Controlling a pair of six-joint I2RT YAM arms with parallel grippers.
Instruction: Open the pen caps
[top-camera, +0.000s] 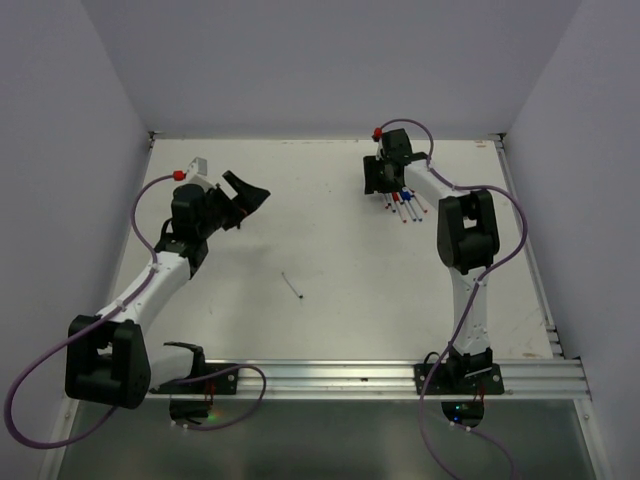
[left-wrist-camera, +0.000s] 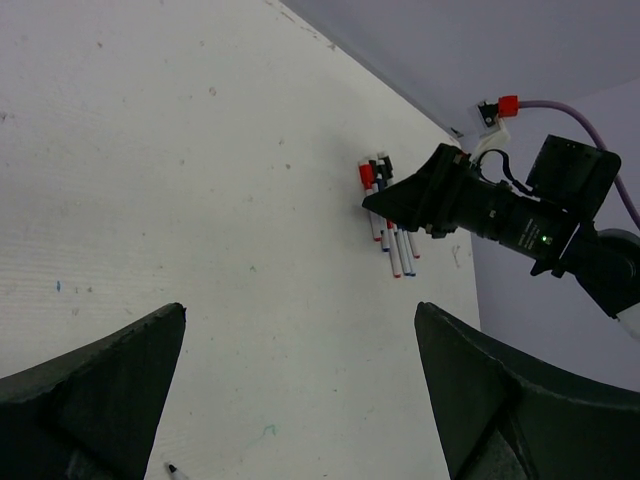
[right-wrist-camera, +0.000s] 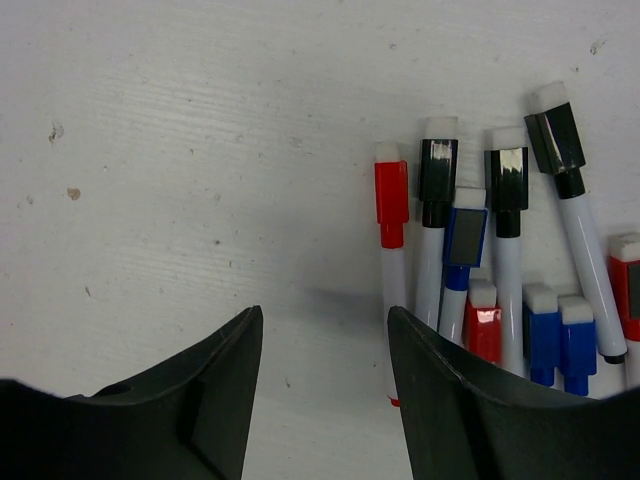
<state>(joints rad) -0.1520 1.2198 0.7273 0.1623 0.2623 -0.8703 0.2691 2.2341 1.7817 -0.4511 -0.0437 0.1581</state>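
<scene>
1. Right wrist view shows the right claw (right-wrist-camera: 322, 335) spread open and empty, low over the desk (right-wrist-camera: 180, 150); its gap frames bare surface, while the pens (right-wrist-camera: 430, 270) lie just ahead of it, off toward the finger on the picture's right
2. The pens lie flat, side by side with gaps between some; every one in sight wears its cap, so none of the pen caps (right-wrist-camera: 437, 170) looks opened yet; the red-capped pen (right-wrist-camera: 392, 270) at the bunch's edge is nearest the gap, probably the easiest first pick, since no neighbour crowds its free side
3. The left claw (left-wrist-camera: 300, 330) is also wide open with nothing in it, well apart from the pens, which sit far ahead of it under the right claw; I judge it stands ready for the other end, since pulling a cap needs one claw on the barrel and one on the cap
</scene>
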